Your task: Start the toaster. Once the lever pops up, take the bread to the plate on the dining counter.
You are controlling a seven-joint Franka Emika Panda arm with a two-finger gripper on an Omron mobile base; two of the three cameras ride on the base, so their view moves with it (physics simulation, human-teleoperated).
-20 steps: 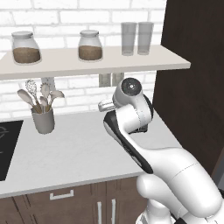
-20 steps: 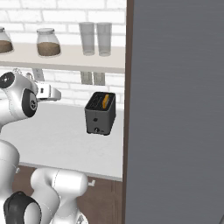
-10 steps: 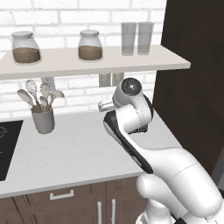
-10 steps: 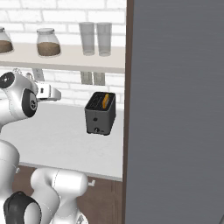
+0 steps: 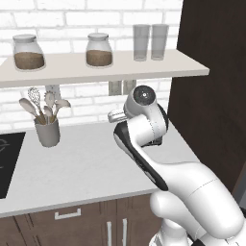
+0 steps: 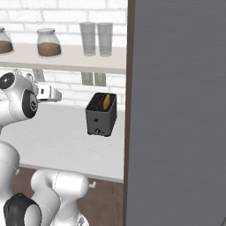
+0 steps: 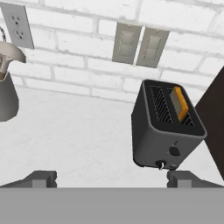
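Standing on the white worktop (image 6: 62, 132) near the brick wall, the toaster (image 6: 101, 114) holds the bread (image 7: 180, 103) upright in one of its top slots. We see the gripper (image 7: 114, 179) short of it, fingers spread wide with nothing between them. Off to one side we note a grey utensil cup (image 5: 47, 131); two jars (image 5: 98, 49) and two glasses (image 5: 150, 42) sit on the shelf above.

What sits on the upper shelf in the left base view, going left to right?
Jar of brown grains → second jar of brown grains → first clear glass → second clear glass.
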